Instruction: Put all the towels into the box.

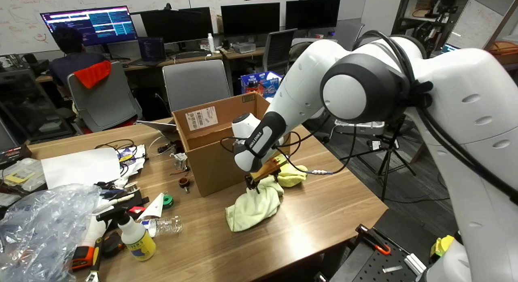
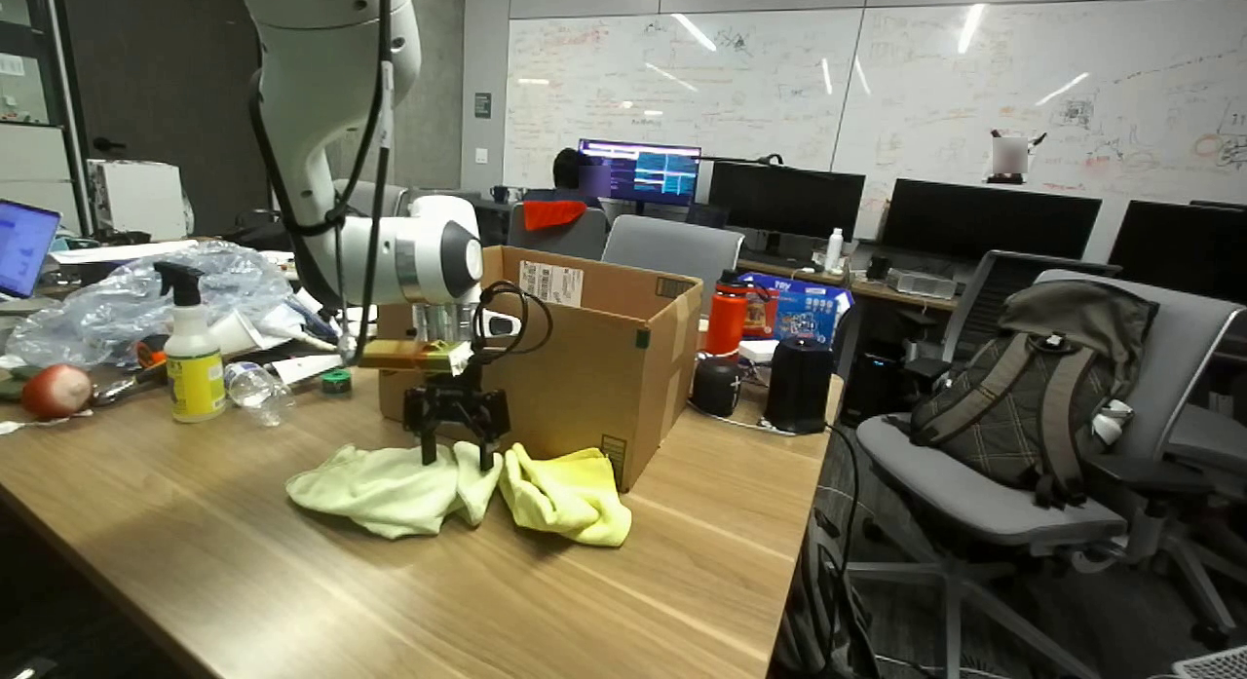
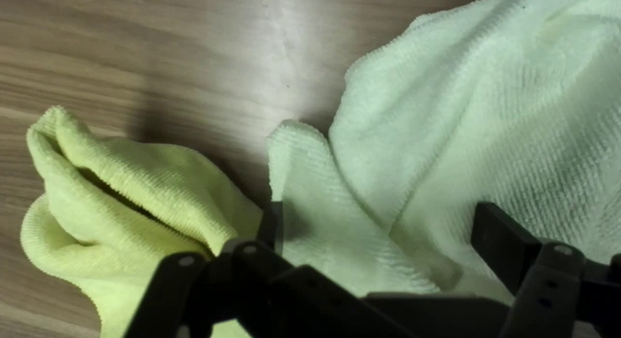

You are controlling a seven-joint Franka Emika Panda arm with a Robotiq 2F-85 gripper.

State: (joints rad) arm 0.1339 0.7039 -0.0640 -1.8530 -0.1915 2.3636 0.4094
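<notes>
Two towels (image 2: pixel 375 489), one brown box (image 2: pixel 575 387) on the counter (image 2: pixel 633 611)
One hand (image 2: pixel 458 457), jaws apart over the pale towel (image 3: pixel 436 110); yellow towel (image 2: pixel 570 509) beside

From my end I make out ribbed, matt cloth towels (image 3: pixel 451 149), a dull cardboard box (image 2: pixel 575 377), a smooth desk (image 1: pixel 202 235) with glossy wood grain, and a crinkled, shiny plastic bag (image 1: pixel 44 229).

A white robot arm (image 1: pixel 307 77) arches over and down, its black gripper (image 2: pixel 458 455) pointing straight downward, two fingers (image 3: pixel 502 243) standing well apart.
</notes>
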